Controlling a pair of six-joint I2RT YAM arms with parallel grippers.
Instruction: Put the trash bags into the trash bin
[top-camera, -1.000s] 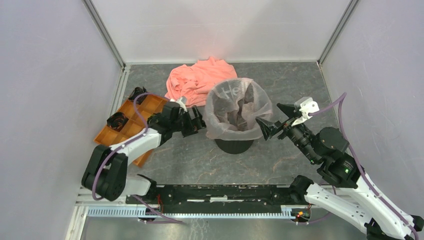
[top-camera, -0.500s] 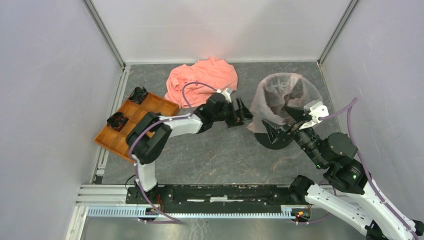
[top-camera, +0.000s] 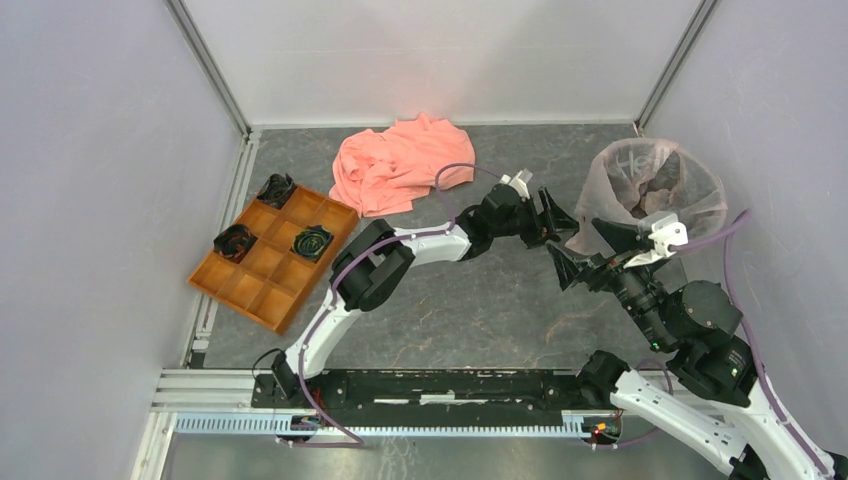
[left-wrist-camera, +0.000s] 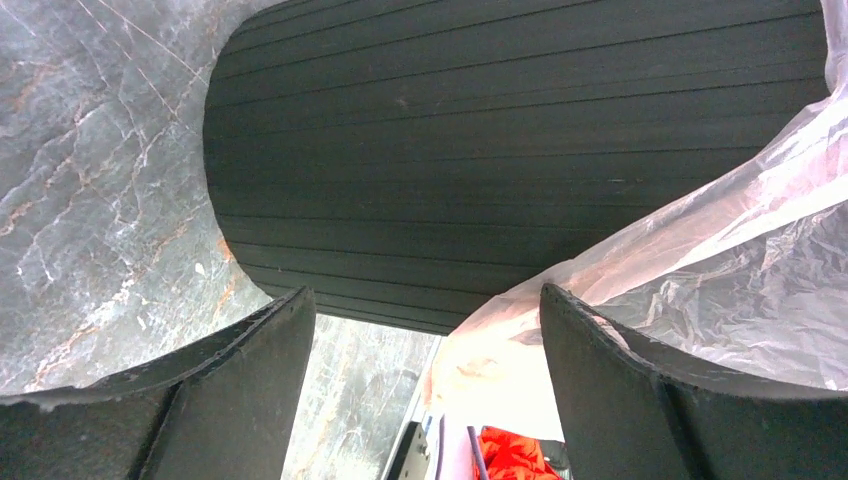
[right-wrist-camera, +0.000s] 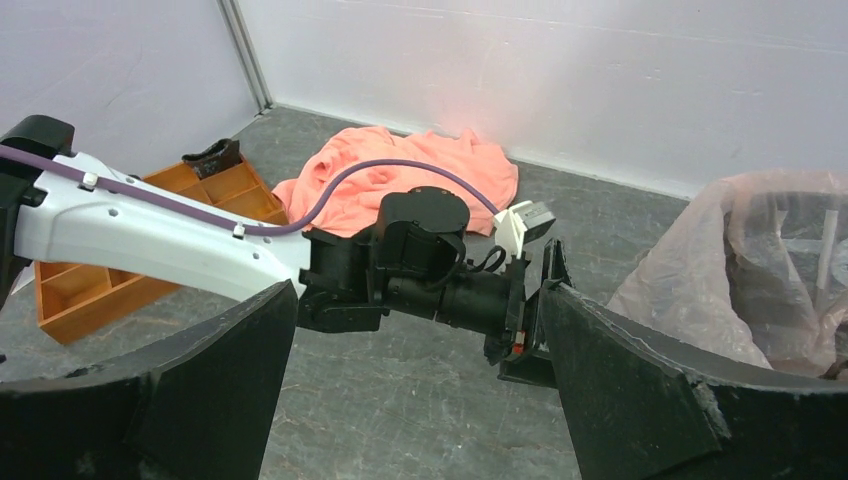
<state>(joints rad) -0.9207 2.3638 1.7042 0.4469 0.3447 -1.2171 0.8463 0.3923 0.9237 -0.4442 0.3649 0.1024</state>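
Observation:
The translucent pale pink trash bag (top-camera: 655, 185) drapes over the rim and sides of the black trash bin, which stands at the far right by the wall. The bin's ribbed black side (left-wrist-camera: 500, 150) fills the left wrist view, with the pink film (left-wrist-camera: 760, 250) hanging over it. My left gripper (top-camera: 558, 215) is open and empty, stretched out right against the bin's left side. My right gripper (top-camera: 587, 250) is open and empty, just in front of the bin and beside the left gripper. In the right wrist view the bag (right-wrist-camera: 760, 250) sits to the right.
A salmon-orange cloth (top-camera: 400, 160) lies crumpled at the back middle. An orange compartment tray (top-camera: 270, 270) with black items in it lies at the left. The right wall stands close behind the bin. The left arm (right-wrist-camera: 400, 260) crosses in front of the right gripper.
The bin with its bag has slid from the table's middle to the far right. The left arm has stretched out after it. The right gripper has shifted right.

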